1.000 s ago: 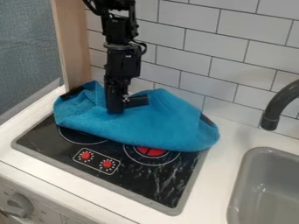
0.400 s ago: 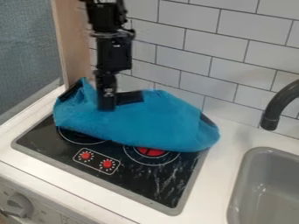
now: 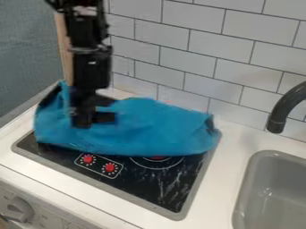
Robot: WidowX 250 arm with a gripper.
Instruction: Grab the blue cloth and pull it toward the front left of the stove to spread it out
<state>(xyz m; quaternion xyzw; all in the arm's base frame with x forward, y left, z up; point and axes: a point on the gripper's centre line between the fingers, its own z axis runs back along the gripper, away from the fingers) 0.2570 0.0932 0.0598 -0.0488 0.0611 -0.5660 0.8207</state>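
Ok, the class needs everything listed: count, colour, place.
cloth: 1, blue, over the stove's back
stove: 1, black, grey-rimmed, left of sink
small knobs: 2, red, stove's front
large knob: 1, grey, lower left
counter: 1, white, around stove
sink: 1, grey, lower right
tap: 1, dark, right edge
wall tiles: many, white, behind
post: 1, light brown, upper left
panel: 1, blue-grey, left edge
arm: 1, black, upper left
hand: 1, black, at cloth's left

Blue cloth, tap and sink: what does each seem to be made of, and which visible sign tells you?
Cloth: soft, matt fabric; it drapes in loose folds.
Tap: smooth and dark, plastic or coated metal; its faint sheen fits both.
Sink: smooth grey, probably moulded plastic; its rounded rim suggests this.
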